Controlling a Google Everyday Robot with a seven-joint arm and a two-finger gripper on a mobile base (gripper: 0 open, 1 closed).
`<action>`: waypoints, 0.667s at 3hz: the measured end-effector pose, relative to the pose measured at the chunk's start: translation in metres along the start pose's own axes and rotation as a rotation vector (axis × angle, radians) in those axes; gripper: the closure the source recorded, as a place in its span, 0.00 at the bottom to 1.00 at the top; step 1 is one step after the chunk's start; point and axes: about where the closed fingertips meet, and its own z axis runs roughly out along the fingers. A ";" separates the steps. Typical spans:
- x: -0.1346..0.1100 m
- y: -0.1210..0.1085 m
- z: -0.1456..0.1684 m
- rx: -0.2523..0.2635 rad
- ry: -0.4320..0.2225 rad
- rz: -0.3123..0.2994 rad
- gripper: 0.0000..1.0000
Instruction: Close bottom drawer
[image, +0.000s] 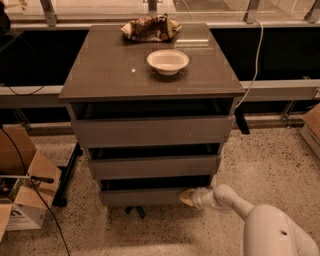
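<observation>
From my view the hand (186, 198) sits low at the right end of the bottom drawer (142, 196), its tan tip touching the drawer's front face. I cannot tell how far the hand is open, and I see nothing held in it. The white arm (231, 201) reaches in from the lower right, slanting down towards the floor (270, 160).

The bottom drawer is the lowest of three in the grey-brown cabinet. Its flat front faces me, and its long axis runs left to right, parallel to the middle drawer (154, 166) and top drawer (152, 131) above it. A dark strip shows along its upper edge, under the middle drawer's front.

On the worktop (110, 70) a white bowl (168, 61) stands right of centre, with a crumpled snack bag (150, 29) behind it at the back edge. An open cardboard box (25, 200) sits on the floor to the left of the cabinet, well apart from the hand.
</observation>
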 end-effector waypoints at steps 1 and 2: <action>-0.001 0.001 0.002 -0.003 -0.001 0.000 0.30; -0.001 0.003 0.004 -0.007 -0.001 0.000 0.08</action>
